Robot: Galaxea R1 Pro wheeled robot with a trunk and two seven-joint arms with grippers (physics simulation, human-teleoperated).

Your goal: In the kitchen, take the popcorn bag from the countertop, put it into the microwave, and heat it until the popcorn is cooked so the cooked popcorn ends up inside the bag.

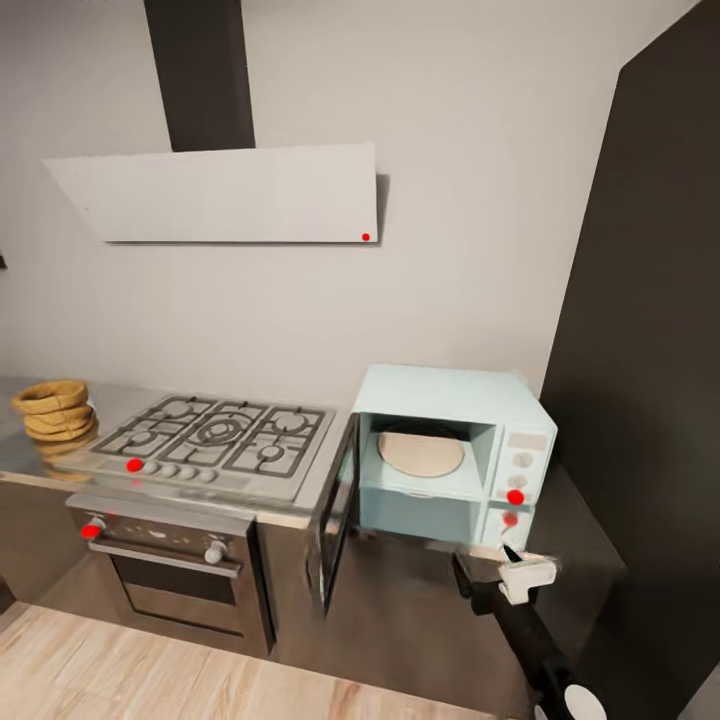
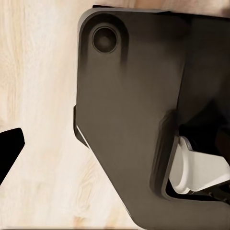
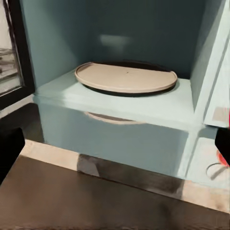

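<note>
- Your right arm (image 1: 535, 640) comes up from the lower right of the head view as a dark limb, angled toward the front of the microwave (image 1: 450, 455).
- The right gripper (image 1: 500, 570) sits low and just in front of the microwave's control panel, near the lower red dot (image 1: 510, 519).
- In the right wrist view, two dark fingertips (image 3: 9, 148) show at opposite edges of the picture, well apart. The gripper is spread wide and nothing lies between the fingers.
- The microwave is pale mint-blue and stands on the grey countertop (image 1: 400, 590), to the right of the gas hob (image 1: 215, 435).
- Its door (image 1: 338, 520) hangs open, swung out to the left toward you, edge-on in the head view.
- Inside, a round beige turntable plate (image 3: 125, 76) lies flat on the cavity floor, with nothing on it.
- The right wrist camera looks straight into that cavity from just outside the opening.
- The left wrist view shows a large dark part of the robot's body (image 2: 129, 110) over light wooden floor (image 2: 38, 96). One dark fingertip (image 2: 9, 143) pokes in at the edge. You cannot tell from this whether the left gripper is open or closed.
- A stack of tan-orange ribbed sacks (image 1: 55, 410) sits on the countertop at the far left, beside the hob and well apart from the microwave. This looks like the popcorn bag.
- Below the hob is a built-in oven (image 1: 175, 575). Above it hangs a pale extractor hood (image 1: 220, 195).
</note>
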